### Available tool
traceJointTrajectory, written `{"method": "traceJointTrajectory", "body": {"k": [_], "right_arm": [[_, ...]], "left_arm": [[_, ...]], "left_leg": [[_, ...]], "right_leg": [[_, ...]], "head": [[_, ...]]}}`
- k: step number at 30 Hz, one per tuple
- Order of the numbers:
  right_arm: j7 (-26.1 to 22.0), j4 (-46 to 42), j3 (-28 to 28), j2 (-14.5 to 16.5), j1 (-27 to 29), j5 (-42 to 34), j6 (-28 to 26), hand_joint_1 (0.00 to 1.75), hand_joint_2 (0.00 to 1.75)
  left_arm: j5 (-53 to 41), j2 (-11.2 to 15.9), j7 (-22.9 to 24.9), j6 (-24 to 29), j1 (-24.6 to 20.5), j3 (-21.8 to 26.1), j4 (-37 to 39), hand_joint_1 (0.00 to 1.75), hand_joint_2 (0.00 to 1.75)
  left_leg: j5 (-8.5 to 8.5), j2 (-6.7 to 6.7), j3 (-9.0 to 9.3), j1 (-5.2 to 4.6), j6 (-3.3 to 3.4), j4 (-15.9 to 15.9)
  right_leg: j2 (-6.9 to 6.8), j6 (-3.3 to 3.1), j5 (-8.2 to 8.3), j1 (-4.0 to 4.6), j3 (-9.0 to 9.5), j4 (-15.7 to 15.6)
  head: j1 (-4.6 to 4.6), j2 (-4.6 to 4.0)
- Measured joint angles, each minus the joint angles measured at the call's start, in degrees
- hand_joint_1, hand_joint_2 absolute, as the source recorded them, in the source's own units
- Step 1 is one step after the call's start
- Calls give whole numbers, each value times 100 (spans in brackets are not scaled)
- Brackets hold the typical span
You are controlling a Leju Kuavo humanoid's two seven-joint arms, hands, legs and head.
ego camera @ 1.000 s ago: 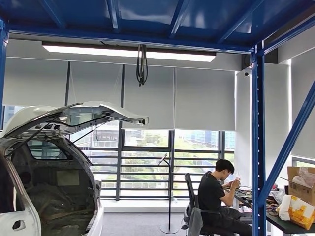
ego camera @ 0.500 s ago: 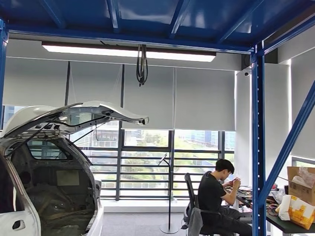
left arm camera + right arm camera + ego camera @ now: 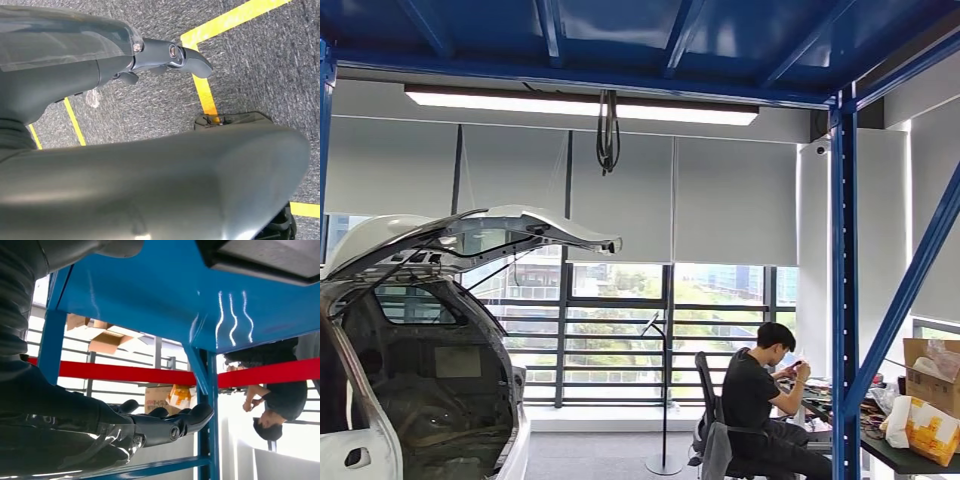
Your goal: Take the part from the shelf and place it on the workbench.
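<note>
My left hand [image 3: 166,52] hangs over grey carpet marked with yellow lines [image 3: 205,92]; its fingers are stretched out and hold nothing. In front of the blue shelf frame [image 3: 151,295], my right hand [image 3: 166,425] has its dark fingers extended, also holding nothing. A red crossbeam [image 3: 113,372] of the shelf runs behind that hand. In the head view the blue shelf frame [image 3: 844,280] rises at the right and spans the top. I cannot make out the part in any view.
A white car [image 3: 418,380] with its hatch raised stands at the left. A person [image 3: 758,400] sits on a chair at a cluttered dark table [image 3: 901,458] bearing cardboard boxes [image 3: 931,375]. A lamp stand [image 3: 665,400] is by the windows.
The seated person's hands have shifted slightly at the table. The camera and everything else stay as they were.
</note>
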Motion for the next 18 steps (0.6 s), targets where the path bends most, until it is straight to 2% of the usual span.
{"method": "traceJointTrajectory", "body": {"k": [18], "right_arm": [[-234,1231,544,762,-934,-380,293,0,175]], "left_arm": [[100,-51,52,0,-26,-5,7,0,0]], "left_leg": [[1,0,0,0,-1,0]], "right_leg": [[1,0,0,0,-5,8]], "head": [[0,0]]}}
